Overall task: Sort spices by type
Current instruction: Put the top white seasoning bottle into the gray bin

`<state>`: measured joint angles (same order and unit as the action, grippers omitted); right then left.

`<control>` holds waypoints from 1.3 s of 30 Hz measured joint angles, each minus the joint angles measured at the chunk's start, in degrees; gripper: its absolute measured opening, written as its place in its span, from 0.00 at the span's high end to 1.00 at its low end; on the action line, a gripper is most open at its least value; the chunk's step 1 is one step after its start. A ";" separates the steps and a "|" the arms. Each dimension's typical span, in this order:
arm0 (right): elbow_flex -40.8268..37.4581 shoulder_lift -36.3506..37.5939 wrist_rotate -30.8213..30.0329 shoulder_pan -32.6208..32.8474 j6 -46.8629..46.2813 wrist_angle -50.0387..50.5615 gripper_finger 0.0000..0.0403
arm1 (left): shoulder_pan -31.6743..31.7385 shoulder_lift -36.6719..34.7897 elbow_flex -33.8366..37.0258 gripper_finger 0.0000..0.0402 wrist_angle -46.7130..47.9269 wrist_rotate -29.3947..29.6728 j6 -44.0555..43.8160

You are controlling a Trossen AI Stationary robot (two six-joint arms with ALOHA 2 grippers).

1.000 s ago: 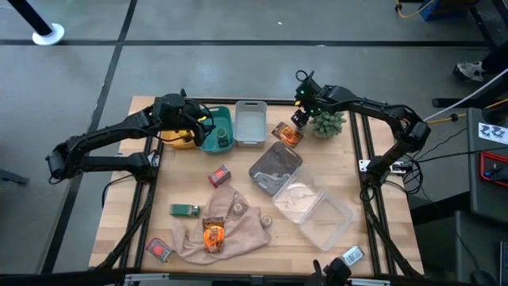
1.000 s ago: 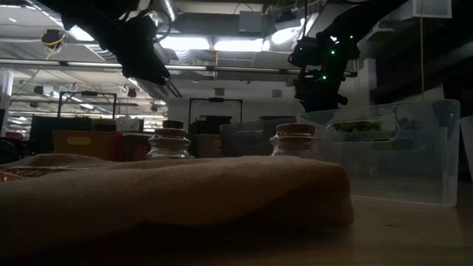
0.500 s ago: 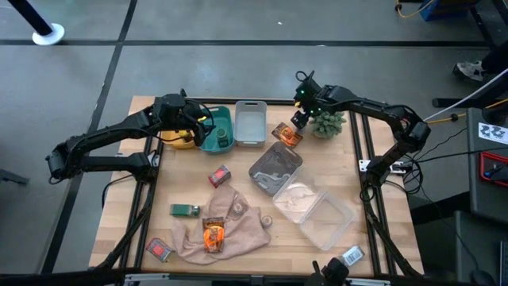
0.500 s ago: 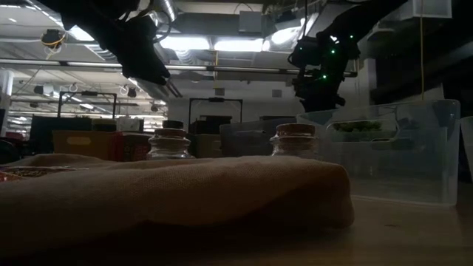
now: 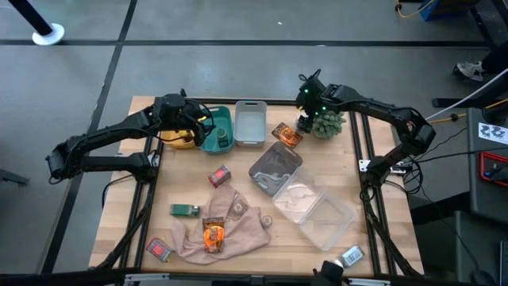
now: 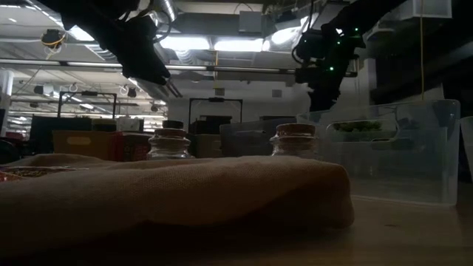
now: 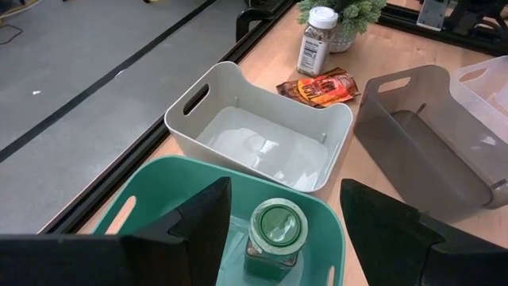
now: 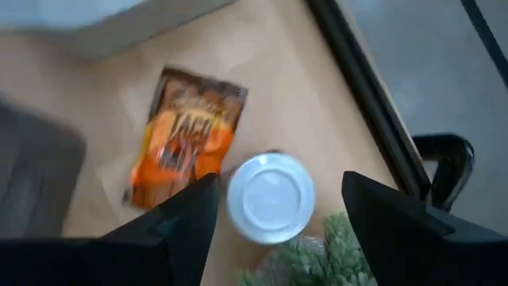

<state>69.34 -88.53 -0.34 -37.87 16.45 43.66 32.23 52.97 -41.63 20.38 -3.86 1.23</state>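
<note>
Since my right tool (image 8: 274, 230) hangs wide open and empty over the white-capped glass spice jar (image 8: 271, 197) at the counter's (image 5: 381, 238) far right, I'd drop straight, straddling the cap. The orange-brown foil sachet (image 8: 188, 135) lies just left and the green spiky plant ball (image 5: 329, 122) crowds its right. Far left, my left tool (image 7: 286, 226) gapes empty above the green-lidded jar (image 7: 274, 238) in the teal plastic bin (image 7: 159, 218).

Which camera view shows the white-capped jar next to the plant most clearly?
The left wrist view: the white-capped jar stands upright there, label visible. The right wrist view shows only its cap from above. In the high view the right claw hides it. The low view does not show it.
</note>
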 joint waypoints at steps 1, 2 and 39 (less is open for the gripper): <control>0.00 0.00 0.00 0.00 2.78 1.01 0.33 | 0.00 0.00 0.00 0.45 0.00 0.00 0.00; 0.00 -0.10 -0.10 0.00 5.52 2.05 0.33 | 0.00 0.00 0.00 0.45 0.00 0.00 -0.06; -0.13 -5.68 -1.17 0.08 13.30 5.10 0.33 | 0.00 0.00 0.00 0.45 0.09 0.00 -0.42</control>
<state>69.21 -94.21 -1.51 -37.79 29.76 48.75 32.23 52.97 -41.63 20.47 -3.86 0.82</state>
